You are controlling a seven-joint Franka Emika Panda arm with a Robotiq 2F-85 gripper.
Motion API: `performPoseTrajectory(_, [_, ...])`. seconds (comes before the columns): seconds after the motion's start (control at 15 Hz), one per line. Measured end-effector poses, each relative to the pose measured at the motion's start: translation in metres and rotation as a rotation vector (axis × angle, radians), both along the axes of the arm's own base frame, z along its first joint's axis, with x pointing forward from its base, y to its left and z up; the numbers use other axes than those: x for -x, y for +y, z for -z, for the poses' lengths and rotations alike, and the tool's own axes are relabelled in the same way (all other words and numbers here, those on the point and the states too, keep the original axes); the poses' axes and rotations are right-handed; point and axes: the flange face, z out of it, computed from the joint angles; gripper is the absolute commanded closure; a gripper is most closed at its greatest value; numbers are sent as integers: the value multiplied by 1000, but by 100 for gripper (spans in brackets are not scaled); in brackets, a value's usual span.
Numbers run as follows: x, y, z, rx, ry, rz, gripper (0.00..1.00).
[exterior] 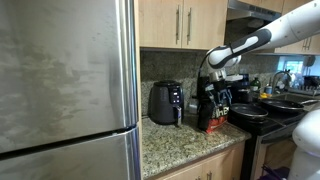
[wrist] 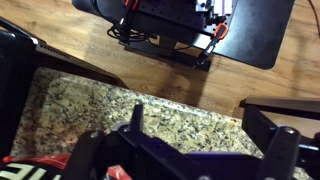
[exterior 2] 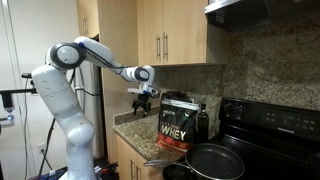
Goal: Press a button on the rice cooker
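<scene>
The black rice cooker (exterior: 165, 102) stands on the granite counter next to the fridge, its narrow control strip facing the front. My gripper (exterior: 217, 92) hangs to its right, beside the black bag with red-and-white print (exterior: 213, 118), apart from the cooker. In an exterior view the gripper (exterior 2: 143, 101) hovers just left of the bag (exterior 2: 175, 126); I cannot make out the cooker there. In the wrist view the two fingers (wrist: 205, 135) are spread wide over bare granite (wrist: 160, 100), holding nothing. The cooker is out of the wrist view.
A steel fridge (exterior: 65, 90) fills the left. A black stove (exterior: 262, 115) with pans (exterior 2: 210, 160) stands beyond the bag. Wooden cabinets (exterior: 180, 22) hang above. The counter edge and the wood floor (wrist: 80, 40) show in the wrist view.
</scene>
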Motion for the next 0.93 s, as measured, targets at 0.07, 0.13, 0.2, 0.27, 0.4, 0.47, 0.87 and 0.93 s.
performPoseTrajectory(0.07, [-8, 17, 18, -4, 9, -54, 0])
performPoseTrajectory(0.13, [-15, 36, 35, -7, 6, -112, 0])
performPoseTrajectory(0.2, [-20, 56, 47, -12, -14, -163, 0])
performPoseTrajectory(0.27, [-22, 73, 54, -19, -41, -205, 0])
performPoseTrajectory(0.4, [-19, 105, 55, -25, -112, -285, 0])
performPoseTrajectory(0.47, [-14, 115, 49, -25, -151, -314, 0])
performPoseTrajectory(0.87, [7, 120, 27, -19, -230, -342, 0])
performPoseTrajectory(0.93, [4, 123, 24, -31, -261, -353, 0])
